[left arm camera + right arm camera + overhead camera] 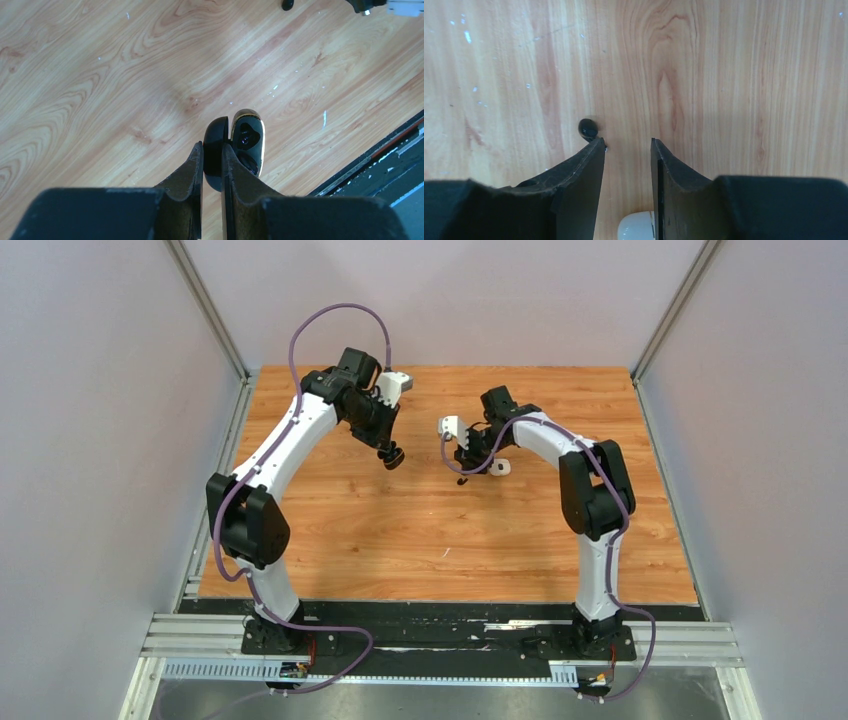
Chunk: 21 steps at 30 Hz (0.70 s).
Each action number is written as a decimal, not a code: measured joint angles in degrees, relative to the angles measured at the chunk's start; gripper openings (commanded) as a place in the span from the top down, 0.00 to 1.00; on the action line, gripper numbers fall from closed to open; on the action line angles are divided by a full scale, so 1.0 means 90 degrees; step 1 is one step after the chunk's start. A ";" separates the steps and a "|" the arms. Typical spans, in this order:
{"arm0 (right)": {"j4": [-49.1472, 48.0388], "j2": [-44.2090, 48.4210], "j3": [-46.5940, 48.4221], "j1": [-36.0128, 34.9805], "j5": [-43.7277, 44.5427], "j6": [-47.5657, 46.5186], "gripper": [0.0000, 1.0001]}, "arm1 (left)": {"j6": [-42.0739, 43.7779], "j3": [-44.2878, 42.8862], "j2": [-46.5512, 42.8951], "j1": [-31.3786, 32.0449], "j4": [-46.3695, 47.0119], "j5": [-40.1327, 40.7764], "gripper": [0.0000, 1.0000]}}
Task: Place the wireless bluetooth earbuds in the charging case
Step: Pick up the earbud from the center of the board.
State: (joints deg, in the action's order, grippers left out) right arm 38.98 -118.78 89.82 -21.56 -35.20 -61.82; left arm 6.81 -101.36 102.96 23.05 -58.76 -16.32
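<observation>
My left gripper [212, 145] is shut on the lid of an open black charging case [247, 137] with a gold rim, held above the table; its dark sockets face the camera. In the top view this gripper [392, 455] hangs left of centre. My right gripper [628, 142] is open, low over the wood, with nothing between its fingers. A small black earbud [587, 129] lies on the table just beyond its left fingertip. The same earbud [461, 481] shows below the right gripper [464, 466] in the top view. The white earbuds are not in view.
A white rounded case [638, 226] lies on the table under the right gripper's fingers, and the white case [499, 467] sits beside the right arm. The wooden table [400, 540] is walled on three sides; a black rail [440, 625] runs along the near edge.
</observation>
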 measured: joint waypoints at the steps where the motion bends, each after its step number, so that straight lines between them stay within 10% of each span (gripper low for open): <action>1: 0.0005 -0.0066 0.0044 0.0000 0.0066 -0.0058 0.62 | 0.0000 0.0000 -0.0002 -0.0010 -0.0015 -0.0010 1.00; 21: 0.0138 0.0032 -0.0559 -0.0126 0.0461 -0.0770 0.61 | -0.0032 0.0007 0.0002 -0.0066 -0.0032 -0.0189 1.00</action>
State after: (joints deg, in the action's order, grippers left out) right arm 40.23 -118.50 84.79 -22.70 -31.05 -68.75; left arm 6.52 -101.30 102.98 22.46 -59.05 -18.02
